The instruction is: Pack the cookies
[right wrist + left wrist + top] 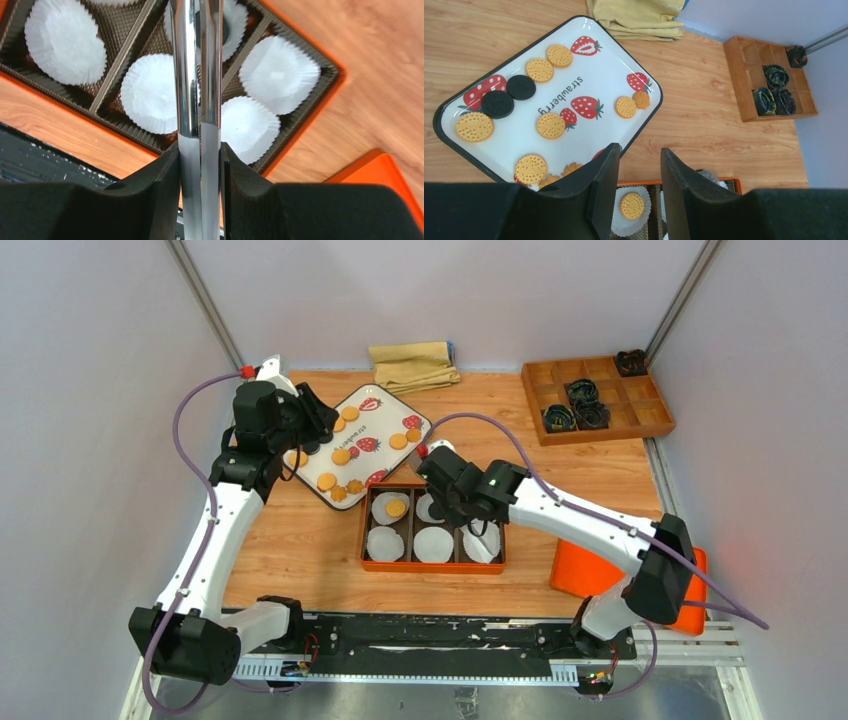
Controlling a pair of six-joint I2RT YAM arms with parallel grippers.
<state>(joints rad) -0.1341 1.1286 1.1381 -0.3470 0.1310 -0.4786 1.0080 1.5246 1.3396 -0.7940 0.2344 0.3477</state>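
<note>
Golden and black cookies point(550, 125) lie scattered on a white strawberry-print tray point(383, 420) at the back left. One golden cookie point(396, 508) rests in a white paper cup in the orange box point(433, 567) at the centre; the back middle cup holds a black cookie, and the other cups point(64, 41) look bare. My left gripper point(640, 155) hangs open and empty over the tray's left edge. My right gripper point(200, 150) is shut on shiny metal tongs point(200, 100) that reach over the box. The black cookie lies in its cup beneath the tongs.
A folded yellow cloth point(413, 365) lies at the back. A wooden divided box point(597, 400) with dark rolled items stands at the back right. An orange lid point(580, 570) lies under the right arm, near the front right.
</note>
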